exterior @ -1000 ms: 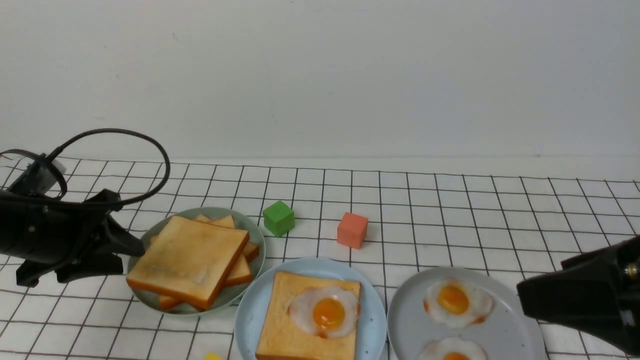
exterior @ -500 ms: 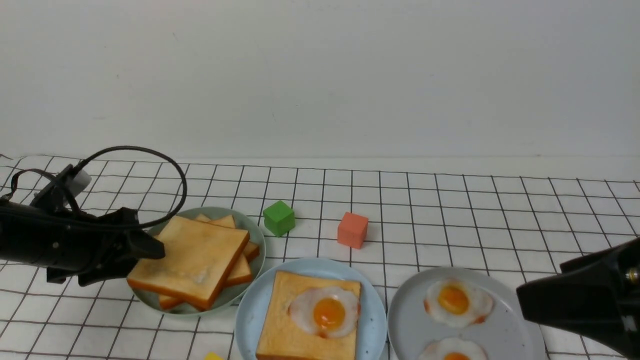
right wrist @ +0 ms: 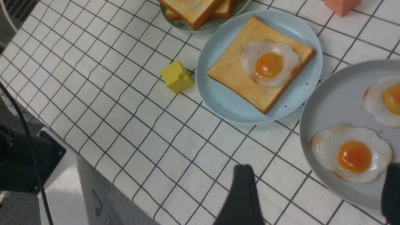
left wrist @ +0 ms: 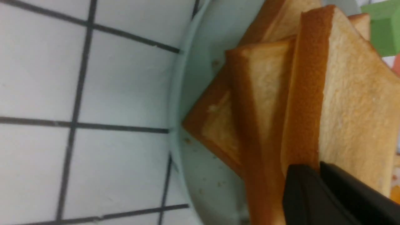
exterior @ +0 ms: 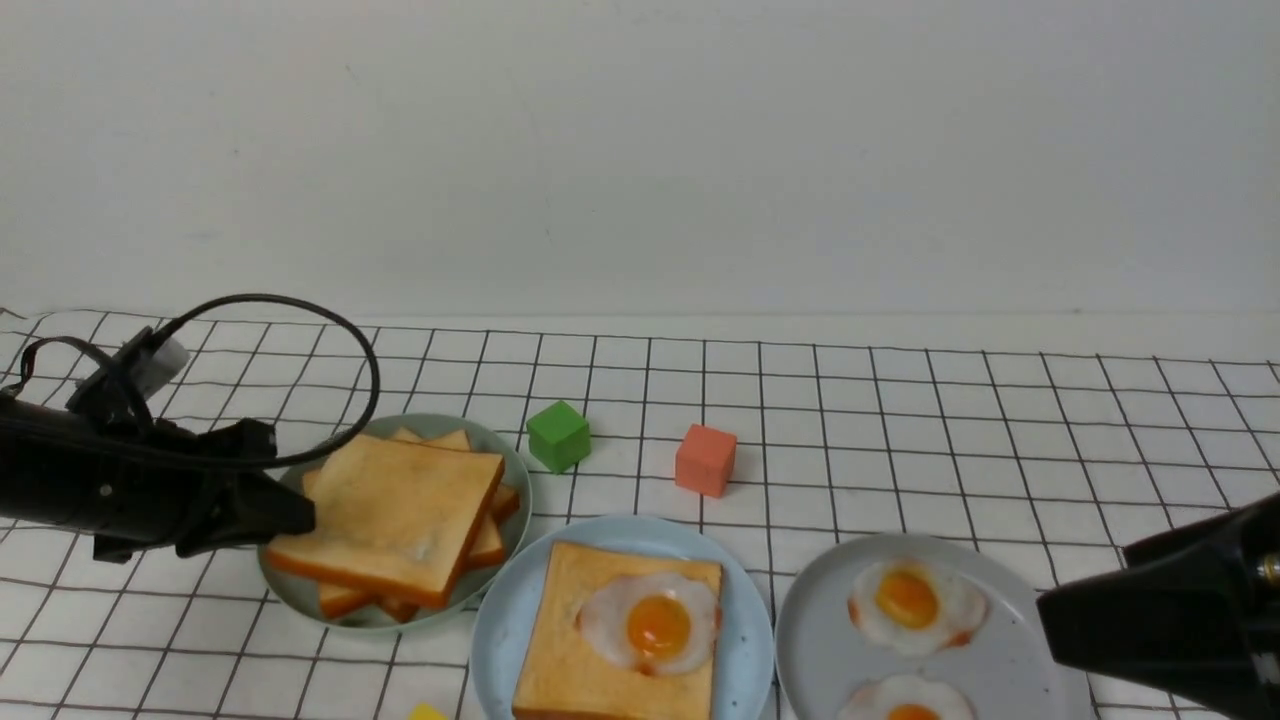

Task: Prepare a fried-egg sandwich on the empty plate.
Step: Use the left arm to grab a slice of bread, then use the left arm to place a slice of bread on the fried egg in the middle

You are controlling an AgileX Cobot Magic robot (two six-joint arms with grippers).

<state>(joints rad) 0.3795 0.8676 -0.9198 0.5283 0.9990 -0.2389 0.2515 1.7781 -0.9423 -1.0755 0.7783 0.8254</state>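
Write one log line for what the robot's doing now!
left gripper: shut on top toast slice | right gripper: open, empty | light-blue plate: bottom toast with fried egg

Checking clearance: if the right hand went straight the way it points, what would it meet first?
Likely the nearer fried egg on the grey plate, ahead of the right hand; depth unclear.

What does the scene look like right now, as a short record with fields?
left gripper: shut on top toast slice of the pile on the sage-green plate
right gripper: open, by the grey plate with two fried eggs
light-blue plate: base toast slice, fried egg on top
status: no slice over that egg yet
loose: green block, orange block, yellow block
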